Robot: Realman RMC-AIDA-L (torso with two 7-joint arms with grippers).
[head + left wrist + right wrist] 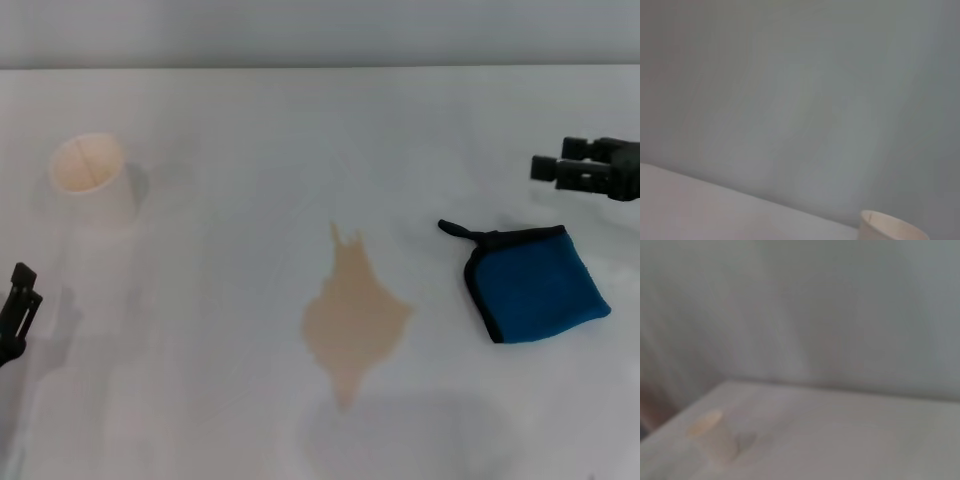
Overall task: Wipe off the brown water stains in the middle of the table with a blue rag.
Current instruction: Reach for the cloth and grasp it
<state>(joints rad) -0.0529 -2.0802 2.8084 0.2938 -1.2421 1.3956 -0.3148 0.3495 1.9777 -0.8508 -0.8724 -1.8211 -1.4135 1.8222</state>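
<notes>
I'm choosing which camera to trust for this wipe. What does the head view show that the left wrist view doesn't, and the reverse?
Only the head view shows the blue rag, the brown stain left of it and apart from it, the right gripper above the table behind the rag, and the left gripper at the left edge. The left wrist view shows a plain grey wall filling most of its frame. Both show the white table and the paper cup, which appears only as a rim in the wrist view.

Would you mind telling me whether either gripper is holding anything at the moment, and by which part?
Nothing is held. The blue rag lies on the table, apart from the right gripper and left gripper.
</notes>
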